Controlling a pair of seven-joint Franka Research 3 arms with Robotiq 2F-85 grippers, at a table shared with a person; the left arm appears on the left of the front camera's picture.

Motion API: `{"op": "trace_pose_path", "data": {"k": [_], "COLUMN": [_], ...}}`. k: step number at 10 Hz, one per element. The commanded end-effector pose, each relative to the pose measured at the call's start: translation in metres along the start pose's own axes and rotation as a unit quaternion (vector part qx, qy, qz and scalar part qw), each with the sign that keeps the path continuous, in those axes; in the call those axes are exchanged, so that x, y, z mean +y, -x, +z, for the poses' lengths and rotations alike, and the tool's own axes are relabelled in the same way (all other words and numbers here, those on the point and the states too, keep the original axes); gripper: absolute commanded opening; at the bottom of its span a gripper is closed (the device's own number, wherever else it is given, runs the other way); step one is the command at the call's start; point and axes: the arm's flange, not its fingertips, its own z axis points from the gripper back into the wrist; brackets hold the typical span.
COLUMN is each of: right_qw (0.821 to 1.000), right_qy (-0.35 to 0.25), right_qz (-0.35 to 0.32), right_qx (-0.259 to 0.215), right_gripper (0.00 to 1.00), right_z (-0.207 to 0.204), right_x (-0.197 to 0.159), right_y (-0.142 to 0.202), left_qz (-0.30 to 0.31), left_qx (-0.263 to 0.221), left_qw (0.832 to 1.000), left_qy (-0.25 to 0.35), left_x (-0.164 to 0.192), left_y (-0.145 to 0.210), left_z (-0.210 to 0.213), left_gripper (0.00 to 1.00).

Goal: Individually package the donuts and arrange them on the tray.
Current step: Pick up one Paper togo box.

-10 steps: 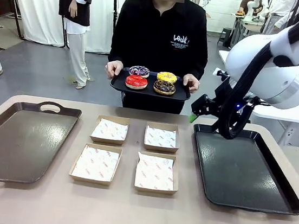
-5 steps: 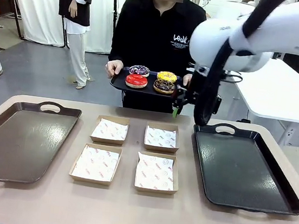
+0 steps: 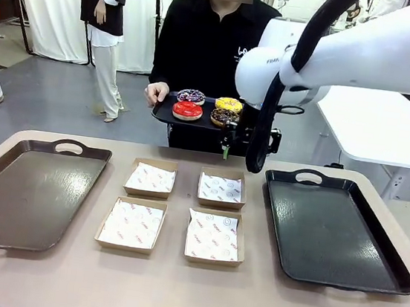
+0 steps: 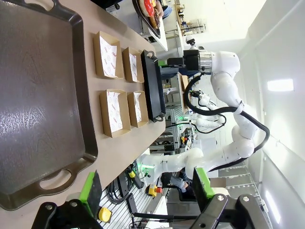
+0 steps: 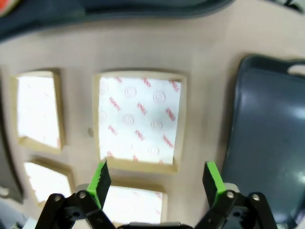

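**Right arm swings to the far edge, claw wide and empty**

The right arm has left the far left corner of the right tray and crossed to the middle of the surface's far edge. The boxes, both big trays and the person's held tray have not shifted.

At the near edge, the left claw hangs with its jaws spread wide and nothing between them, looking out over the left tray. That tray lies bare along the left edge, and the right tray lies bare along the right edge. Between them sit four paper-lined boxes, all without a donut: the near left box, the near right box, the far left box and the far right box.

The right claw hangs over the far right box with its green pads well apart and nothing gripped.

Beyond the far edge the person holds a small black tray carrying all four donuts. The red donut and the chocolate donut are in front, the latter partly hidden by the arm. The purple donut and the yellow donut are behind.

The swing reads as an approach for a first pick from the held tray. Nothing is packaged yet, so the task is at its start.
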Motion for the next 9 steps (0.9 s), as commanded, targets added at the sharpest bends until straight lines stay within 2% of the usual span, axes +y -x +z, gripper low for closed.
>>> {"op": "trace_pose_path", "data": {"k": [1,5,9], "right_qw": [0.999,0.999,0.999], "right_qy": [0.006,-0.003,-0.01], "right_qz": [0.001,-0.026,-0.018], "right_qx": [-0.041,-0.031,-0.03], "right_gripper": [1.0,1.0,1.0], "right_z": [-0.023,-0.053,-0.073], "right_x": [-0.01,-0.036,-0.041], "right_y": [0.005,0.013,0.017], "left_qz": [-0.003,-0.003,-0.003], "left_qx": [-0.005,-0.005,-0.005], "left_qw": [1.0,1.0,1.0], "left_qy": [0.006,0.006,0.006], "left_x": [-0.001,-0.001,-0.001], "left_y": [0.001,0.001,0.001], "left_z": [0.0,0.0,0.0], "left_gripper": [1.0,1.0,1.0]}}
